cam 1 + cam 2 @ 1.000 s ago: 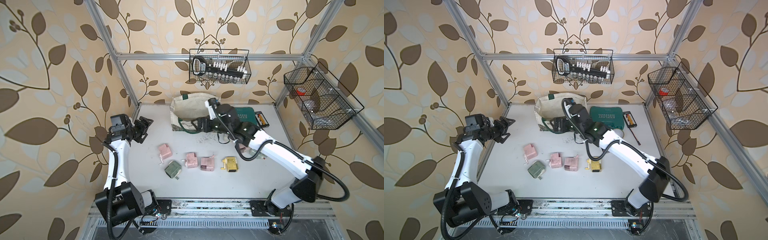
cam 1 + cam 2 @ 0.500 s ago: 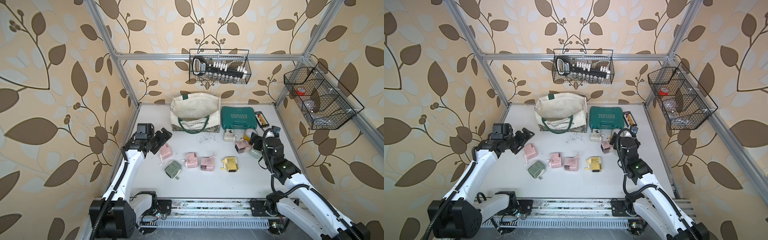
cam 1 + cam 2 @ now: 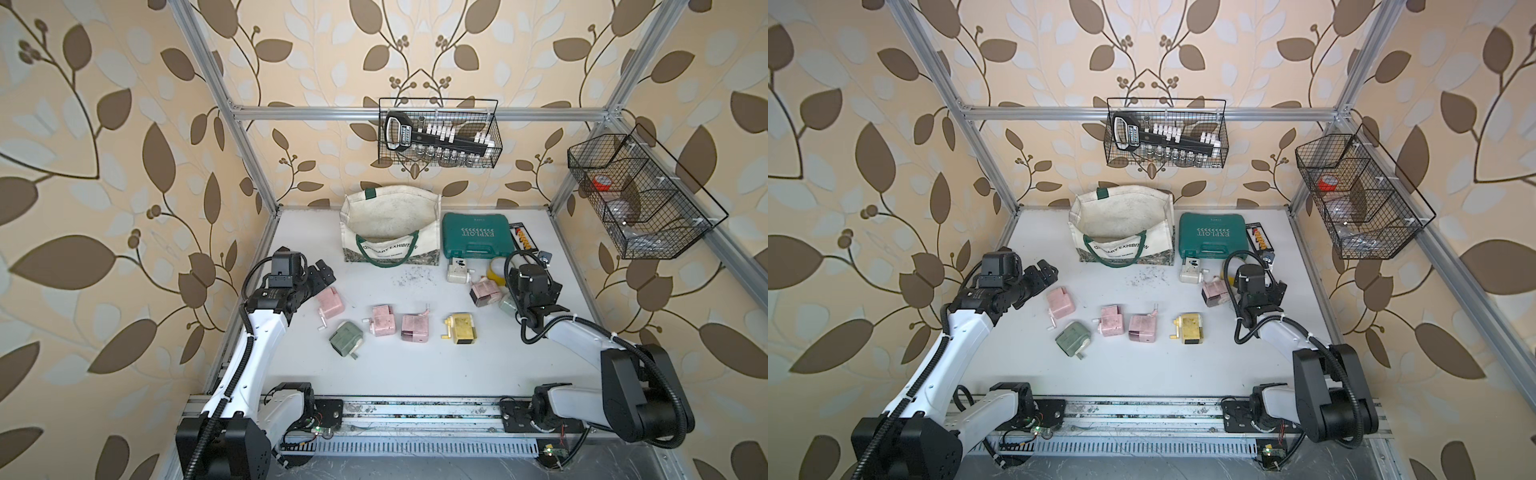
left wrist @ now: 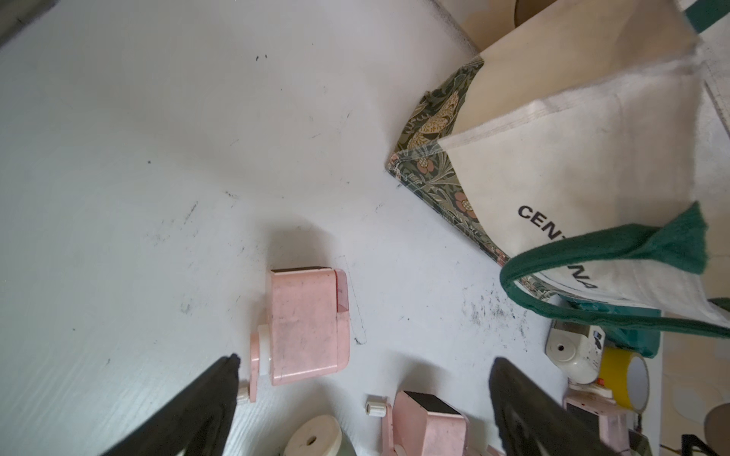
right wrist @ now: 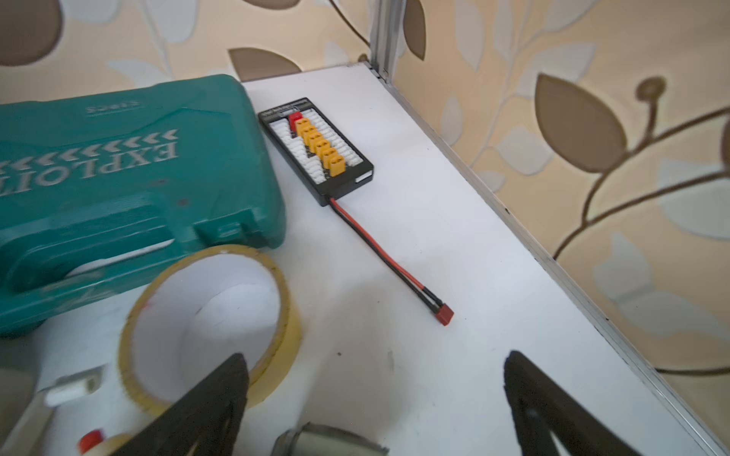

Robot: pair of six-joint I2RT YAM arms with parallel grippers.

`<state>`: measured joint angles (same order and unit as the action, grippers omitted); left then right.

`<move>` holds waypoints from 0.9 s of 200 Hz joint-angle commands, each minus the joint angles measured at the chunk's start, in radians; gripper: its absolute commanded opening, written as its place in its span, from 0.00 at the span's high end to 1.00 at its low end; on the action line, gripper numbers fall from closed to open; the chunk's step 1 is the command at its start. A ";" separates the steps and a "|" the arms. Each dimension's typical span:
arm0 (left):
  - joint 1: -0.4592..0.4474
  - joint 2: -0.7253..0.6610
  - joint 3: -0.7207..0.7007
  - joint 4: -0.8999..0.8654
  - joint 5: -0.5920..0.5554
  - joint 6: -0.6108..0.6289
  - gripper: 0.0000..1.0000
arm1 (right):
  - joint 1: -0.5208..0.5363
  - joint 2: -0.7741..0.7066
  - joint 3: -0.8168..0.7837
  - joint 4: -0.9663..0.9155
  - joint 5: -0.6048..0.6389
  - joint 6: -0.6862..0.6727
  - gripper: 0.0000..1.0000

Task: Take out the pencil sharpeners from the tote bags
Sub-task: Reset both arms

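Left gripper (image 4: pixel 365 359): a pink sharpener (image 4: pixel 308 327) lies just ahead, its crank just beside one finger. The tote bag (image 4: pixel 572 177) stands upright farther out. Right gripper (image 5: pixel 375 355): a yellow tape roll (image 5: pixel 205 327) sits beside one finger, with the teal case (image 5: pixel 118 177) and a connector board (image 5: pixel 316 146) beyond. Bare table (image 5: pixel 454 237) runs to the edge rail (image 5: pixel 553 268). Both grippers are spread wide and hold nothing. The other pencil sharpeners (image 3: pixel 383 320) lie on the table, outside the bag.
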<state>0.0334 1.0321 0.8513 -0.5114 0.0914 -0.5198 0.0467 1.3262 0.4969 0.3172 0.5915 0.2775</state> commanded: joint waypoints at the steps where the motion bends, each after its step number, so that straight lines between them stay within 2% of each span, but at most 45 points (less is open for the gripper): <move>1: 0.002 0.020 -0.025 0.151 -0.080 0.128 0.01 | -0.060 0.029 -0.049 0.179 -0.123 -0.015 0.01; 22: 0.002 0.054 -0.067 0.267 -0.128 0.142 0.01 | -0.083 0.059 -0.106 0.331 -0.164 0.008 0.01; 59: -0.001 0.089 -0.160 0.461 -0.271 0.183 0.01 | -0.087 0.072 -0.191 0.582 -0.229 -0.058 0.02; 77: -0.008 0.079 -0.259 0.664 -0.215 0.252 0.01 | -0.087 0.072 -0.227 0.649 -0.253 -0.068 0.01; 92: -0.031 0.077 -0.323 0.813 -0.109 0.388 0.01 | -0.088 0.073 -0.245 0.685 -0.271 -0.080 0.01; 98: -0.051 0.081 -0.340 0.849 -0.103 0.439 0.01 | -0.088 0.072 -0.252 0.705 -0.280 -0.084 0.01; 120: -0.134 0.118 -0.360 0.885 -0.259 0.536 0.01 | -0.087 0.083 -0.310 0.827 -0.352 -0.118 0.01; 145: -0.141 0.175 -0.453 1.055 -0.333 0.520 0.01 | -0.080 0.151 -0.346 0.953 -0.360 -0.129 0.01; 170: -0.144 0.280 -0.548 1.277 -0.380 0.514 0.01 | -0.075 0.157 -0.317 0.902 -0.382 -0.145 0.01; 180: -0.144 0.334 -0.577 1.367 -0.391 0.508 0.01 | -0.075 0.161 -0.298 0.868 -0.435 -0.164 0.01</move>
<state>-0.1108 1.2709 0.3386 0.5556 -0.2157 -0.0414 -0.0334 1.4796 0.1677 1.1584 0.2424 0.1551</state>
